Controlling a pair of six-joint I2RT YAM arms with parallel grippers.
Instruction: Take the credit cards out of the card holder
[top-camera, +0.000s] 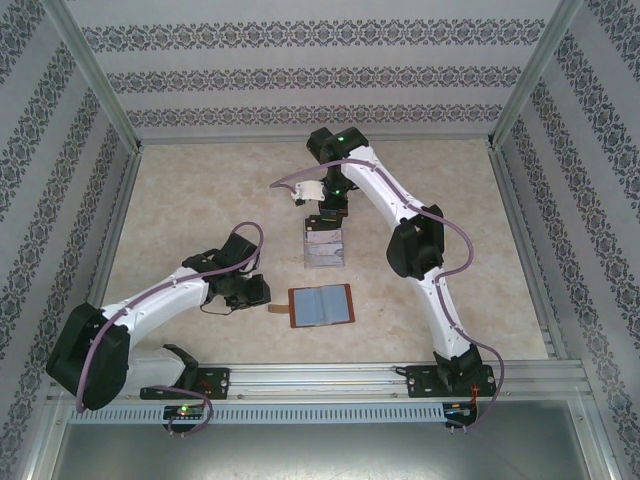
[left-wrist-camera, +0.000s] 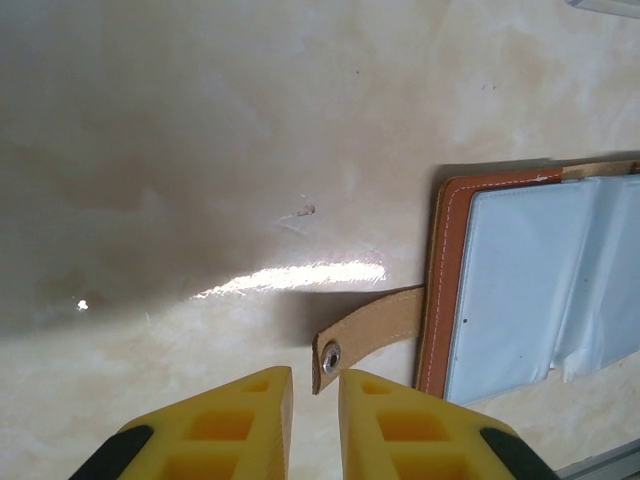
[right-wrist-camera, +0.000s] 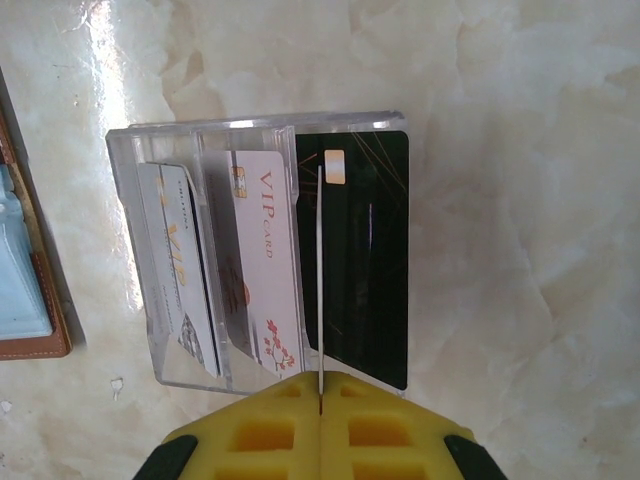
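Inside the clear box (right-wrist-camera: 130, 200) stand cards (right-wrist-camera: 265, 260); right jaws clamp another card (right-wrist-camera: 318, 290), left jaws slightly apart.

One pale card (right-wrist-camera: 262, 265) reads "VIP CARD".

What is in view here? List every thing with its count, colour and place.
wallet: one, reddish-brown with grey-blue pockets, open on the table
strap tab: one, tan, on the wallet's side toward the left arm
clear box: one, transparent, beyond the wallet
pale cards: at least two, whitish, in the box
dark card: one, black, in the box
held card: one, edge-on, over the box
table: one, beige marbled
left gripper: yellow, slightly apart, at the strap tab
right gripper: yellow, shut on the held card
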